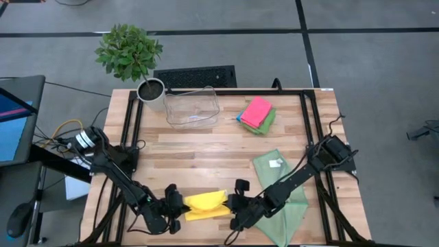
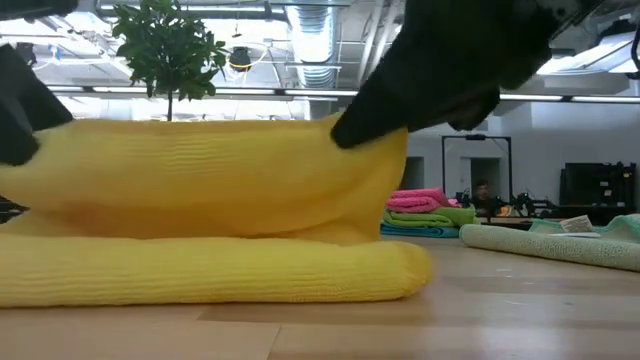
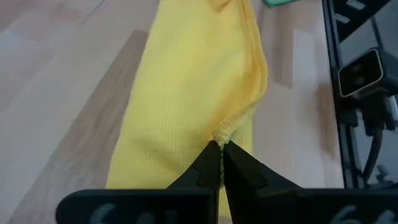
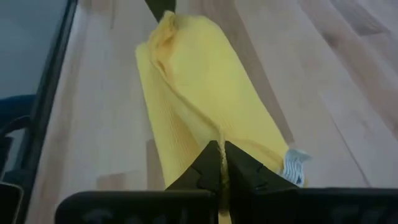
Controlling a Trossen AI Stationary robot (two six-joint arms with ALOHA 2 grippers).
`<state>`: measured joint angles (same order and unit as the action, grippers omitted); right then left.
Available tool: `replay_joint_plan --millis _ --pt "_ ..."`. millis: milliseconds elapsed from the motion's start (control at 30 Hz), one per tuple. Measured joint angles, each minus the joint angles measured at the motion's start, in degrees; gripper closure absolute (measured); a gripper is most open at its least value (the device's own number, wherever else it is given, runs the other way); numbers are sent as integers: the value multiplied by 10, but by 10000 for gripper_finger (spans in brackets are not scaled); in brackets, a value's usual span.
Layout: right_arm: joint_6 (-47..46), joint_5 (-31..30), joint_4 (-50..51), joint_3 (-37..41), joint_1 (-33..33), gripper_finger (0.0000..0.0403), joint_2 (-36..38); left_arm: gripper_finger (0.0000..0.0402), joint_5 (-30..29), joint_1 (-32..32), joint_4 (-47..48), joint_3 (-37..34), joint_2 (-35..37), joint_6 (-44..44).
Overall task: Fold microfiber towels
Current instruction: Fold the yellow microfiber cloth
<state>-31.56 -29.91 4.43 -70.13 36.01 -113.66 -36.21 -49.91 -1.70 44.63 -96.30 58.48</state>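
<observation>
Clear plastic bin (image 1: 192,108) beside potted plant (image 1: 130,53), holding no towels

Grey floor (image 1: 370,68); potted plant (image 1: 129,51); perhaps ceiling ducts (image 2: 310,35).

Both arms are reaching in low along the bottom edge of the high view, meeting near bottom centre. The left arm is stretching from the left edge down toward the middle, its left gripper (image 1: 180,206) sitting at lower centre-left with fingers pressed together on a yellow towel (image 1: 204,204) edge. The right arm is angling in from the right, its right gripper (image 1: 232,204) at lower centre, fingers pinching the towel's opposite edge.
</observation>
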Motion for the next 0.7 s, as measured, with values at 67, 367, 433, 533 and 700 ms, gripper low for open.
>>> replay_joint_plan --millis 67,367,433,533,700 --pt "0 1 3 1 4 367 0 401 0 -1 -11 0 -6 0" --pt "-12 5 -19 -1 14 367 -26 399 25 -4 -24 0 -6 -10" --pt "-8 13 -16 1 14 367 -34 396 26 -4 -24 0 -6 -10" --pt "-1 19 -24 1 14 367 -42 394 43 -4 -26 0 -5 -13" --pt "13 32 -28 1 15 351 -43 393 58 -4 -27 0 -5 -23"
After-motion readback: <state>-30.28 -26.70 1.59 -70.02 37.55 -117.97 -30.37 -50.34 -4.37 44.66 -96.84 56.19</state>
